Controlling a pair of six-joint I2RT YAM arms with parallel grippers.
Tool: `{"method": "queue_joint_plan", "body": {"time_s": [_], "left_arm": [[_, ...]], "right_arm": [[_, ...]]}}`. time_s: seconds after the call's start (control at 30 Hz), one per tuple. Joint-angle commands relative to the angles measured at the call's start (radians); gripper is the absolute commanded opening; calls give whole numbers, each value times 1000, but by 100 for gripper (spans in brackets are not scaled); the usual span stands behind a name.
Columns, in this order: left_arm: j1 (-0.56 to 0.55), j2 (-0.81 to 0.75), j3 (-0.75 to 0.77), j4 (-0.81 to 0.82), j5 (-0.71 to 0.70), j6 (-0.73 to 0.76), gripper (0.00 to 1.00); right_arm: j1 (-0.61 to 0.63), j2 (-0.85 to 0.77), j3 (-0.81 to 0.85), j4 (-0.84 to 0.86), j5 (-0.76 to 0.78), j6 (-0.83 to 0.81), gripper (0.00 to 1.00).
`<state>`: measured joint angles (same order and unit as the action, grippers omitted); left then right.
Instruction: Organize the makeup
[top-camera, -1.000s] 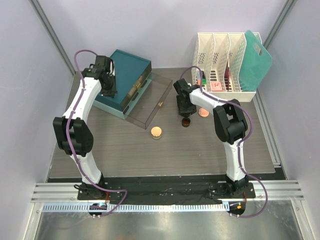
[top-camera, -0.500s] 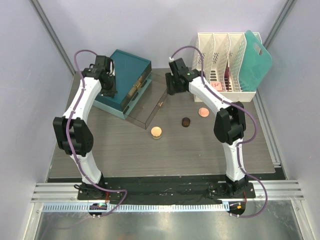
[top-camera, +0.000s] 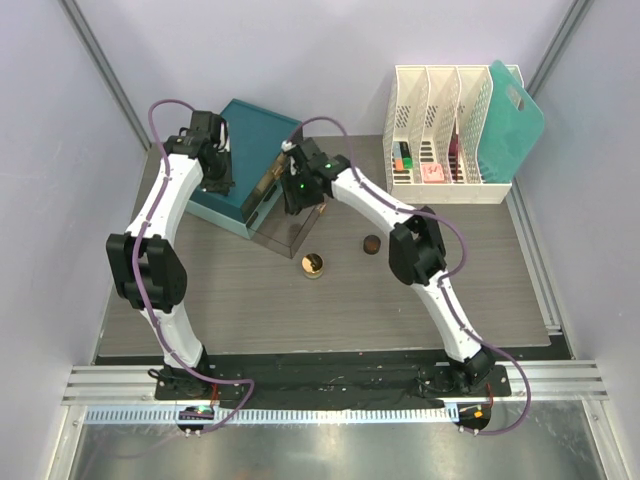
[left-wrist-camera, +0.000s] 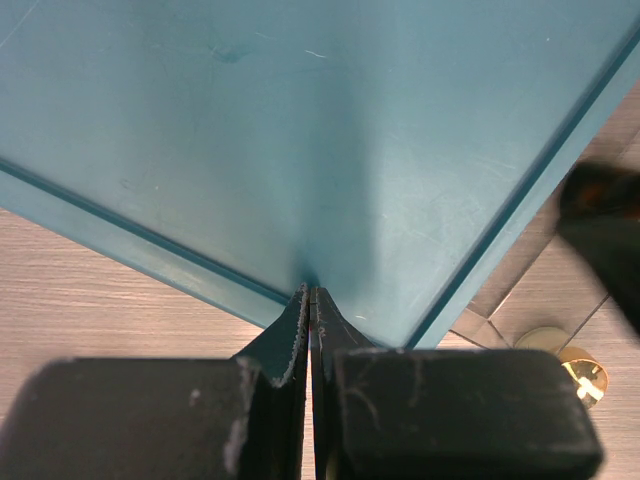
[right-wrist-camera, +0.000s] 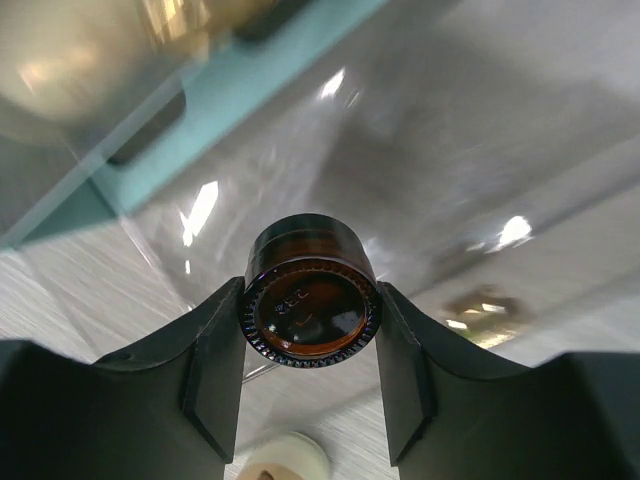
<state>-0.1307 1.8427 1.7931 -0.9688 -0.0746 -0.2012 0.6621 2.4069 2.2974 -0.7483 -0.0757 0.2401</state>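
In the right wrist view my right gripper (right-wrist-camera: 310, 296) is shut on a dark-brown round jar (right-wrist-camera: 308, 322), held above the clear drawer (right-wrist-camera: 470, 170). From above, the right gripper (top-camera: 298, 194) hangs over that drawer (top-camera: 322, 190). A second dark-brown jar (top-camera: 371, 243) stands on the table. A gold-lidded round jar stands just in front of the drawer and shows under my right fingers (right-wrist-camera: 285, 462). My left gripper (top-camera: 217, 180) is shut and empty, its tips (left-wrist-camera: 310, 293) pressed on the teal box top (left-wrist-camera: 300, 130).
The teal drawer box (top-camera: 255, 135) stands at the back left with its clear drawer pulled out. A white slotted rack (top-camera: 445, 95) at the back right holds small pink and orange items and a teal board (top-camera: 515, 110). The gold-lidded jar shows at the left wrist view's edge.
My right arm swung left from near the rack to above the clear drawer. The pink compact on the table is now hidden behind its elbow. The left arm has not moved.
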Motion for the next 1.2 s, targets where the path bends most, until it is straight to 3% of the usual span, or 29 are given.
{"method": "queue_joint_plan", "body": {"time_s": [0.0, 0.17, 0.27, 0.5, 0.8, 0.97, 1.17], "left_arm": [[0, 26, -11, -85, -5, 5, 0], [-1, 24, -11, -85, -5, 8, 0], [0, 23, -8, -87, -1, 8, 0], [0, 13, -8, -90, 4, 11, 0], [0, -2, -15, -88, 7, 16, 0], [0, -10, -35, -80, 15, 17, 0], [0, -5, -54, -70, 32, 13, 0]], "right_arm": [[21, 4, 17, -17, -59, 8, 11], [22, 17, 14, -28, -78, 16, 25], [24, 8, 13, -31, -76, 21, 46], [22, -35, -6, -19, -55, 21, 68], [2, -202, -97, -19, 42, 16, 70], [-31, -403, -338, -6, 194, -8, 70], [-90, -476, -561, -39, 186, -5, 72]]}}
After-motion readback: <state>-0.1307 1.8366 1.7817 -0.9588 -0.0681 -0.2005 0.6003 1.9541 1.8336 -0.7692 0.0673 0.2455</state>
